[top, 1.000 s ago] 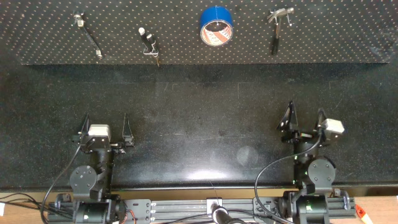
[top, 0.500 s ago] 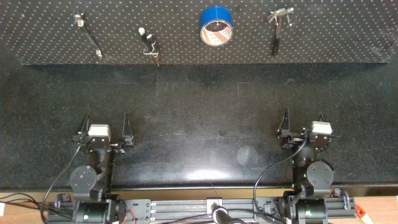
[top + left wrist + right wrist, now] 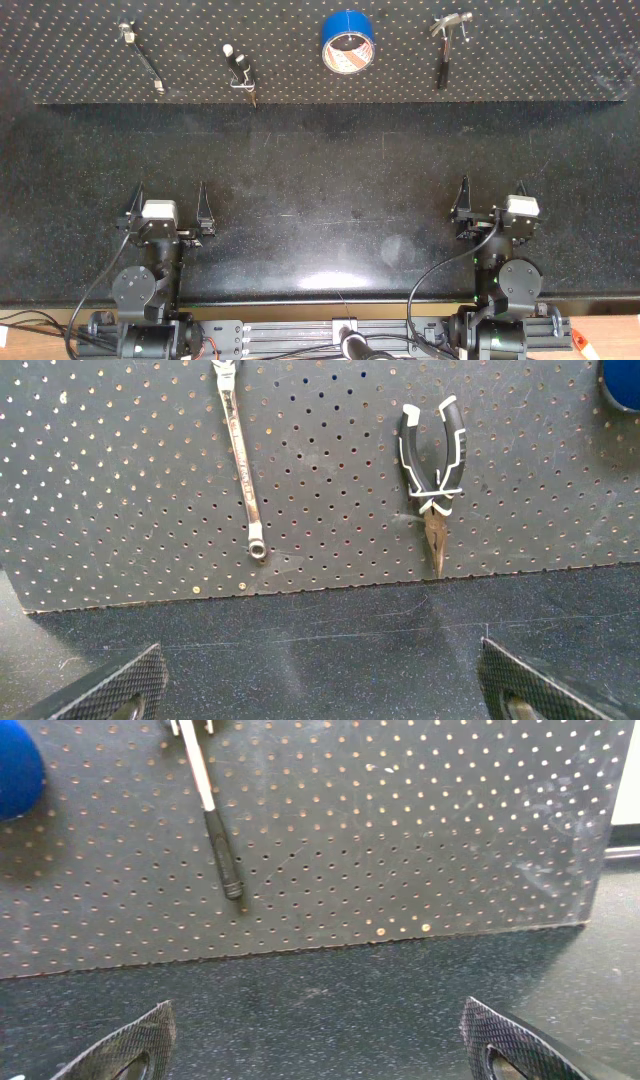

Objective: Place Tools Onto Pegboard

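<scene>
a: where's everything rn?
b: all four tools are up on the pegboard [image 3: 560, 60], which stands at the far edge of the table [image 3: 330, 160]. from the l side: wrench [image 3: 143, 58], pliers [image 3: 240, 72], blue tape roll [image 3: 348, 42], hammer [image 3: 445, 45].
a: how do they hang?
b: wrench is on a slant w/ its ring end low. pliers have handles up and nose pointing down, tip just above the board's bottom edge. tape roll hangs btwn pliers and hammer, well apart from both. hammer is head up, black grip down.
a: left gripper [image 3: 171, 195]?
b: well above the table near its own base, well apart from the board. fingers spread wide, nothing btwn them. its wrist cam faces the wrench + pliers.
a: right gripper [image 3: 491, 190]?
b: same deal on the r side: near its base, spread wide, holding nothing. its cam faces the hammer handle, w/ the tape at the pic's edge.
</scene>
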